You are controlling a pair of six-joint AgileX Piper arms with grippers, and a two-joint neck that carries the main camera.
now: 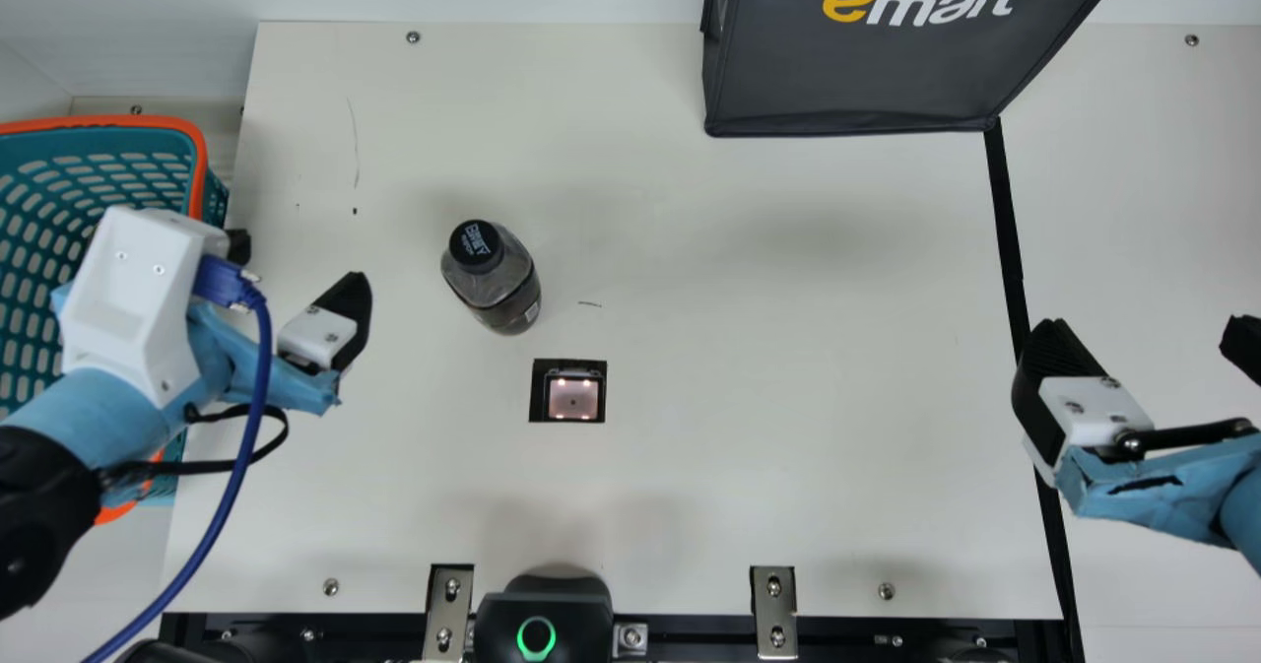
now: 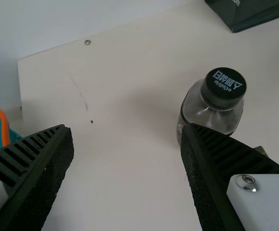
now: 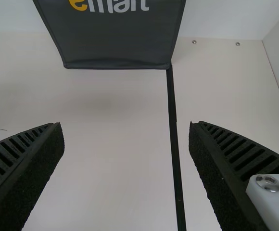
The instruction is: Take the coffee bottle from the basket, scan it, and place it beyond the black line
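Black-capped coffee bottle [image 1: 507, 284] stood upright on worktop [image 1: 749, 348], eleven o'clock from scanner [image 1: 573, 397]; left end effector [image 1: 296, 267], right end effector [image 1: 1143, 333]: both were spread apart.

Premises present as a mock shop checkout: lit square scanner window [image 1: 572, 398] set in a cream tabletop [image 1: 749, 446], teal plastic orange-rimmed basket [image 1: 108, 122], dark grey shopping bag [image 1: 847, 77].

We see the coffee bottle [image 1: 507, 294] standing on the surface [image 1: 749, 466], near our left end effector [image 1: 298, 269] and to its right. Our right end effector [image 1: 1149, 336], fingers apart, is by the black line [image 1: 1007, 239].
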